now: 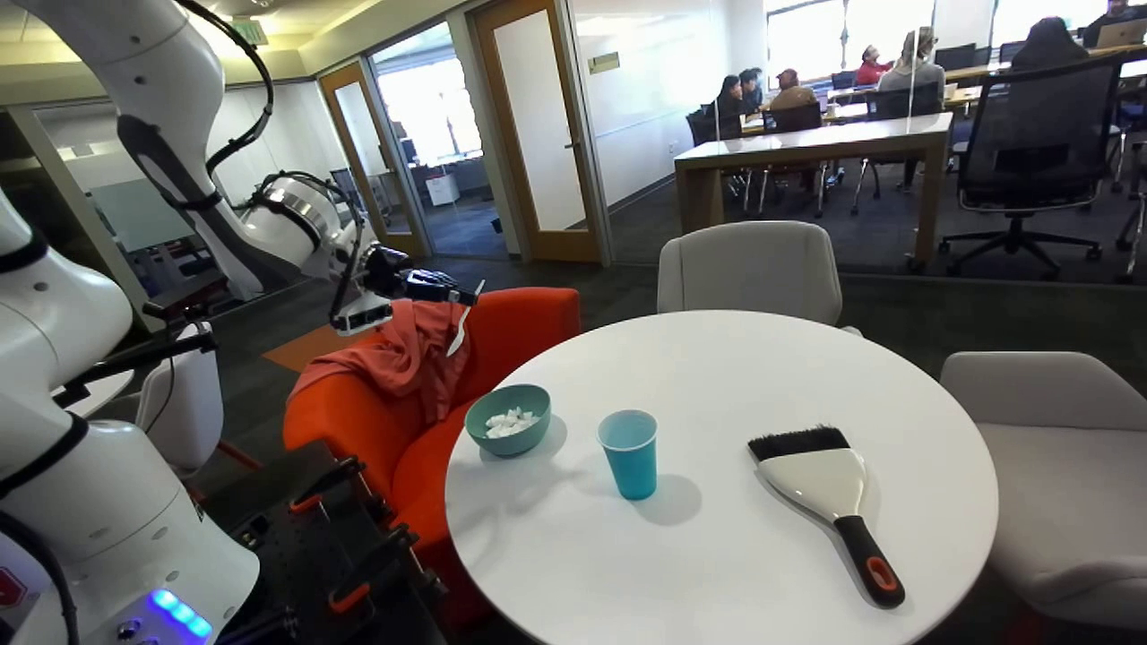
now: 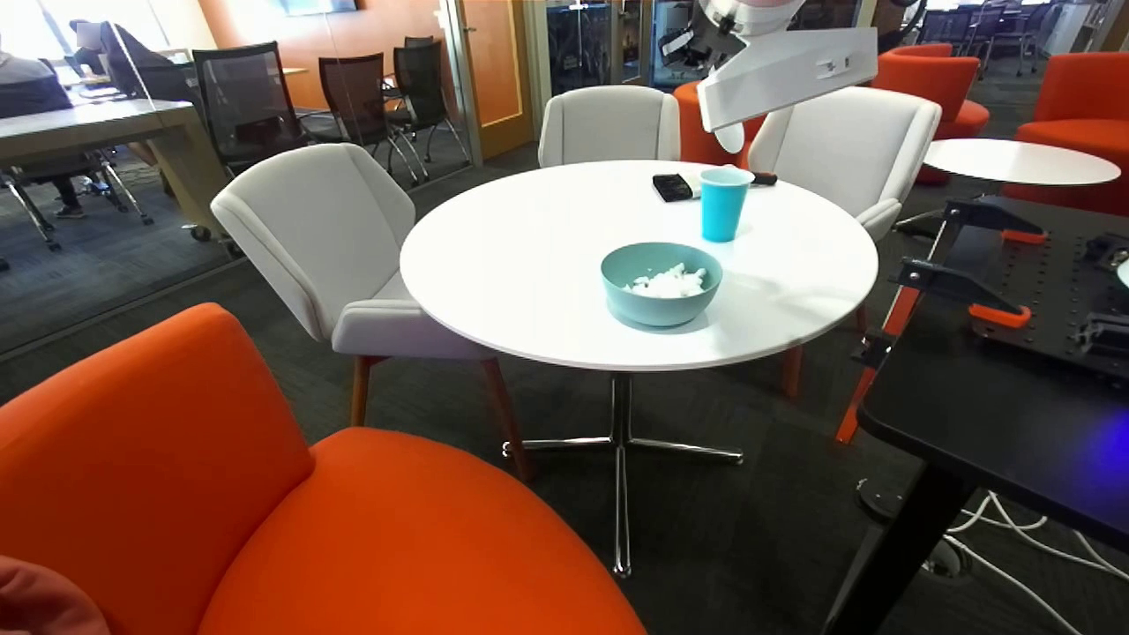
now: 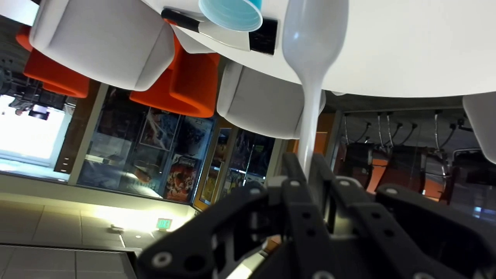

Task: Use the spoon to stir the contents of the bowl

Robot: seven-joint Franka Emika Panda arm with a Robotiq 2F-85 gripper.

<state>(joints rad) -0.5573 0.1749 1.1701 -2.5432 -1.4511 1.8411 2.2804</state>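
At the upper middle of the wrist view stretches the white spoon (image 3: 313,66), its handle pinched between my jaws, so the grasp is done. Left of centre in an exterior view sits the teal bowl (image 1: 527,442), near the edge of the round white surface (image 1: 699,573), whitish lumps (image 1: 511,423) inside it. There my spoon shows up and to the left of the bowl, apart from it, so I am not stirring; how far the lumps are mixed I cannot tell. I judge that dipping and circling are what is left. The blue cup (image 1: 632,461), near the bowl on its right, could be knocked by a wide sweep. Farther right lies a hand brush (image 1: 820,484), likely no hindrance; an orange armchair (image 1: 533,324) stands left of the surface.
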